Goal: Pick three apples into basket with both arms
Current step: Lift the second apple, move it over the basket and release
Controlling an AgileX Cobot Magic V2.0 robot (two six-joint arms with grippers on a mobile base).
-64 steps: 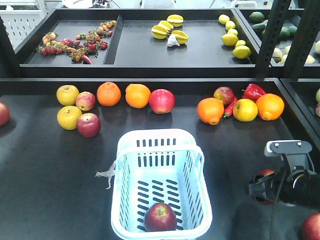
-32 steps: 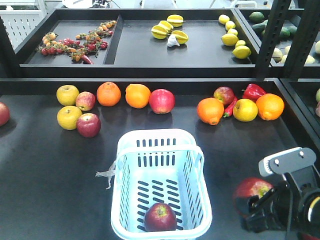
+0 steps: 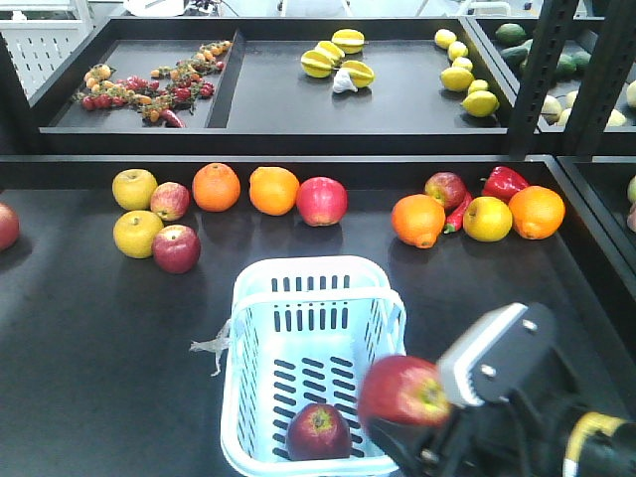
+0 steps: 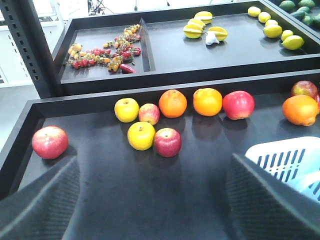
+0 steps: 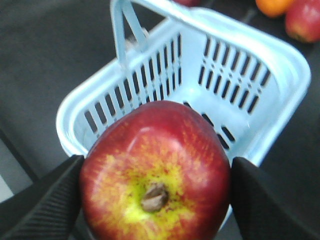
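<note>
One dark red apple (image 5: pixel 155 170), yellow-green stem end, faint streaks

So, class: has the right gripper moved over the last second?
Yes. The right gripper, holding an apple, has swung left toward the basket, reaching its right rim.

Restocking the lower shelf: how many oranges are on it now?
4, all in the back row: the leftmost orange and second orange side by side, the third orange right of centre, the rightmost orange. The near right corner is blocked.
</note>
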